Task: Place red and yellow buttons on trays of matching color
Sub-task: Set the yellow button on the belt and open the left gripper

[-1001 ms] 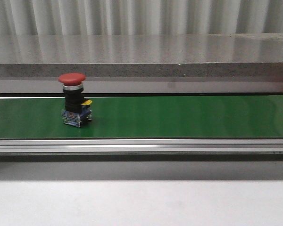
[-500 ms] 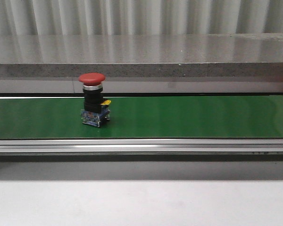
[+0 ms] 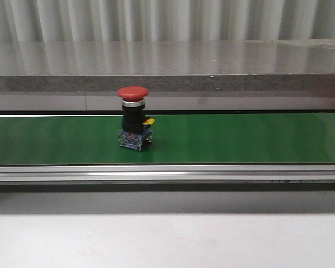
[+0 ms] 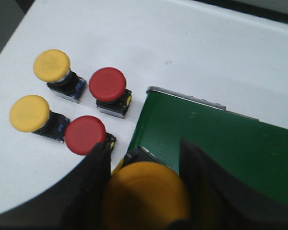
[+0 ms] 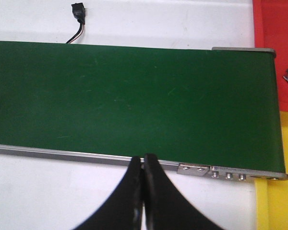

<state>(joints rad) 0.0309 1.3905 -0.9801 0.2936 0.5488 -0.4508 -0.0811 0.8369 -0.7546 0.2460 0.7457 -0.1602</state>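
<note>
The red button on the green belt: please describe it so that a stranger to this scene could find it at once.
Look at the long green belt crossing the front view. The red button stands upright on it, left of the middle. It has a red mushroom cap on a black body, and it is the only thing on the belt in this view.

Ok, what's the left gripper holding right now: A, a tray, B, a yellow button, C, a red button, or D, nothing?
B: in the left wrist view the left gripper has its fingers closed around a yellow button, above the end of the green belt.
</note>
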